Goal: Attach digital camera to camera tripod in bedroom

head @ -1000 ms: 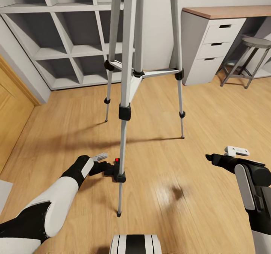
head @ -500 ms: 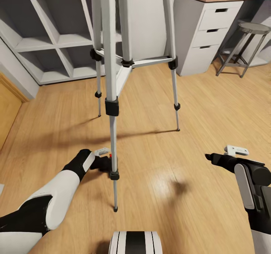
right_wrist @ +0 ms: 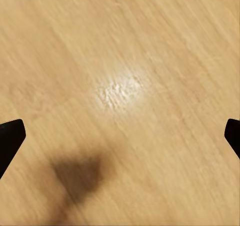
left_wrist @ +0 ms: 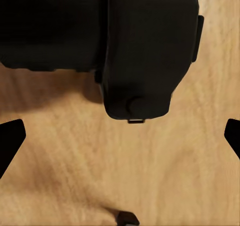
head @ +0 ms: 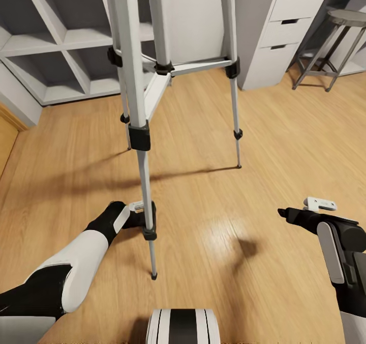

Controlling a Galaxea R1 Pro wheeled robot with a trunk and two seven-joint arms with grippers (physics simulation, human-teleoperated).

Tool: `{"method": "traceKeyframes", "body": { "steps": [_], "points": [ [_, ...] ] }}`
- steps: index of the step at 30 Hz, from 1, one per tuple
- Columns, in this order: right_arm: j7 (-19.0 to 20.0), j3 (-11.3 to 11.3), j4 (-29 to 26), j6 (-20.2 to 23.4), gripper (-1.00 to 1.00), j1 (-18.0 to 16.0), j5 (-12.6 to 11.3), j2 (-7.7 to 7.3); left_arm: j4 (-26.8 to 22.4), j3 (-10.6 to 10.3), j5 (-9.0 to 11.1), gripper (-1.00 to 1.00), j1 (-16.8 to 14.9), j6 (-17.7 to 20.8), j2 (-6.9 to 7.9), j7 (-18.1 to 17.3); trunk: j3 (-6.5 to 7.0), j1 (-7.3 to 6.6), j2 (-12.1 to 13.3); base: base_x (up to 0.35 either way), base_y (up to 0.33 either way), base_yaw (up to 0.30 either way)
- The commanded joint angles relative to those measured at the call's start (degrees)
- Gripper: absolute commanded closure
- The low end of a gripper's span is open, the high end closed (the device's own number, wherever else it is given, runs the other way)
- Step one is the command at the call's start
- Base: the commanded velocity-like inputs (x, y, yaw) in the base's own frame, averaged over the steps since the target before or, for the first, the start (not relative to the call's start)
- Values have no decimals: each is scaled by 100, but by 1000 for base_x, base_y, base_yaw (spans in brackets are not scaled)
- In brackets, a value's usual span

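1. Digital camera (left_wrist: 145,45) — on the plank floor (head: 213,191), beside the camera tripod's (head: 133,79) nearest leg.
2. Left gripper (head: 136,216) — jaws spread, nothing pinched; reaching past that leg risks knocking the tripod.
3. Right gripper (head: 284,212) — spread, idle over bare floor.

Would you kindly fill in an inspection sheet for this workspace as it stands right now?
Surface: light wooden plank floor, glossy highlight, shadows of tripod and arm.
Job's things: camera tripod standing, three silver legs spread; digital camera black, resting on the floor before the left wrist camera.
Clutter: nothing seen.
Grippers: left gripper behind the tripod's near leg, fingertips wide apart, whether it grips the camera cannot be told; right gripper over bare floor, open, nothing in it.
Cables: nothing seen.
Surroundings: grey cube shelves, white drawer unit, stool.
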Motion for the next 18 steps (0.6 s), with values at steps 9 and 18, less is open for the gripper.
{"method": "traceKeyframes", "body": {
  "steps": [9, 18],
  "points": [
    [-56, 1, -5, 20, -100, 4, -60, 1, -8, 27, 19, -100, 24, 30, -1, 14, -137, 14, -10, 0, 0, -4],
    [-56, 1, -5, 20, -100, 6, -60, 5, -12, 10, 9, -100, 39, 29, -13, 13, -137, 14, -10, 0, 0, 0]
  ]
}}
